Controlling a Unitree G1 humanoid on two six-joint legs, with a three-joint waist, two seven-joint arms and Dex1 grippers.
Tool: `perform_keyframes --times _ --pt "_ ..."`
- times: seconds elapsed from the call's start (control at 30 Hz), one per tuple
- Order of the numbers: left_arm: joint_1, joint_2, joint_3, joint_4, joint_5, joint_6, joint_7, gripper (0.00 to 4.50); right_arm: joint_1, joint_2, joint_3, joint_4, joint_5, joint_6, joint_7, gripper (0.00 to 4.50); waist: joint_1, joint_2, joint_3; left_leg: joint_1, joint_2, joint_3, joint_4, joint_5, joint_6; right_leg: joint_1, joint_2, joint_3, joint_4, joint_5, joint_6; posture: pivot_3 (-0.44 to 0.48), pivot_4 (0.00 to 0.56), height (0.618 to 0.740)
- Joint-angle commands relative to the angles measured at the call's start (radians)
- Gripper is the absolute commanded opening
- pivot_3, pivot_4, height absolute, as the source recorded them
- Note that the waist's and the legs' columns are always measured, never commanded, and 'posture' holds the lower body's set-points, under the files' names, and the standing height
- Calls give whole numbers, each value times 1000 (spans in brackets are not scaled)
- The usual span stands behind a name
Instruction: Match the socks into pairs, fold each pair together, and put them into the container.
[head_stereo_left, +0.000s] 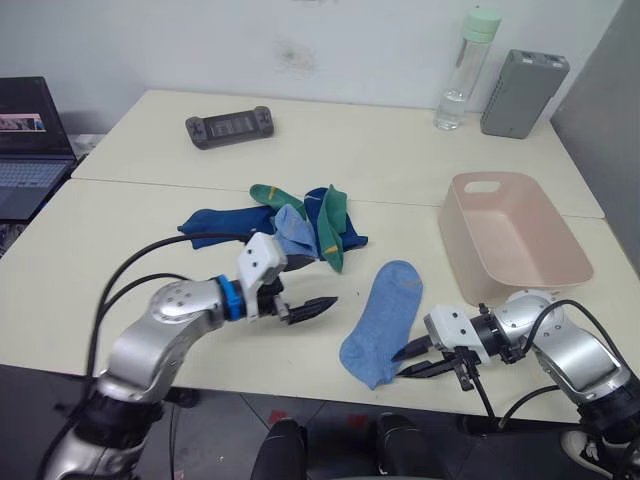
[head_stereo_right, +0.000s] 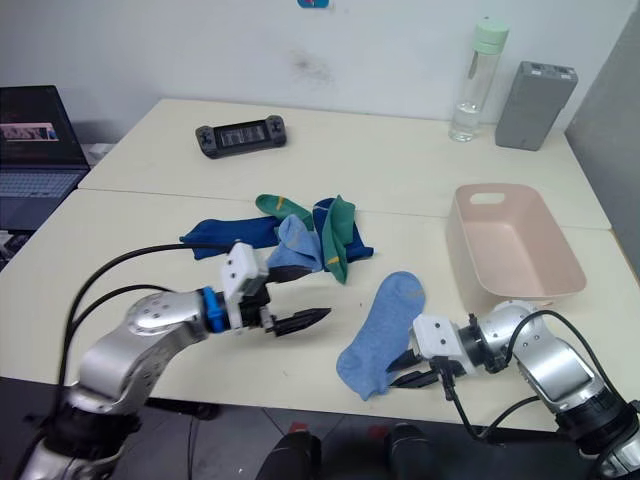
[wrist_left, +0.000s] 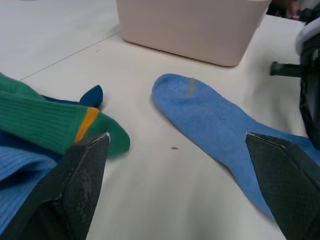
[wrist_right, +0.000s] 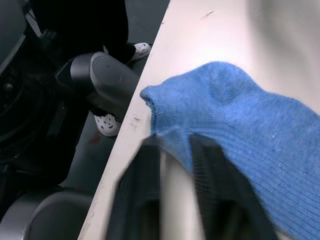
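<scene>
Your right gripper (head_stereo_left: 412, 358) had its jaws nearly closed at the lone light blue sock (head_stereo_left: 383, 320) near the table's front edge. Left gripper (head_stereo_left: 312, 308) hovered open beside the sock pile (head_stereo_left: 300, 226); pink container (head_stereo_left: 515, 240) sat right.

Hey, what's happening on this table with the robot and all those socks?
The robot is sorting socks. One light blue sock lies flat by itself near the table's front edge, and the right gripper, fingers nearly closed, is at its lower end. The left gripper, open and holding nothing, hovers between that sock and the pile of blue and green socks in the middle of the table. The pink container on the right has no socks in it, so no pair is folded or put away yet.
</scene>
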Motion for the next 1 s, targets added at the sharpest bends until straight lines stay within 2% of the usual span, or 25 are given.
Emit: perform_keyframes --times 0.03,0.2,0.47,0.9,1.0 --pt "-100 -49 -35 116 74 -71 -3 4500 -12 -28 -82 -102 97 116 -21 2270 0 0 0 0 0 0 0 0 0 0 0 0 0 0 0 0 150 740" --pt "-278 -178 -93 359 156 -164 -25 4500 -37 5 -185 -118 210 288 -131 3977 1 0 0 -1 -1 -1 1 0 0 0 0 -2 0 0 0 0 150 740" --pt "-421 -315 -155 655 277 -320 -63 4500 -11 24 -259 -113 200 301 -254 3977 -1 0 0 -2 -1 -1 0 0 0 -1 0 -2 0 0 0 0 150 740" --pt "-566 -461 -179 1002 401 -452 -92 4500 160 -73 -198 -229 162 239 -194 3977 -5 0 0 -4 -2 -2 1 1 1 -1 0 -2 1 1 1 0 150 740" --pt "-593 -473 -189 1075 437 -451 -93 3928 156 -70 -187 -236 156 231 -198 4023 -2 0 0 -3 -2 -2 1 1 2 -1 0 -2 1 1 1 0 150 740"
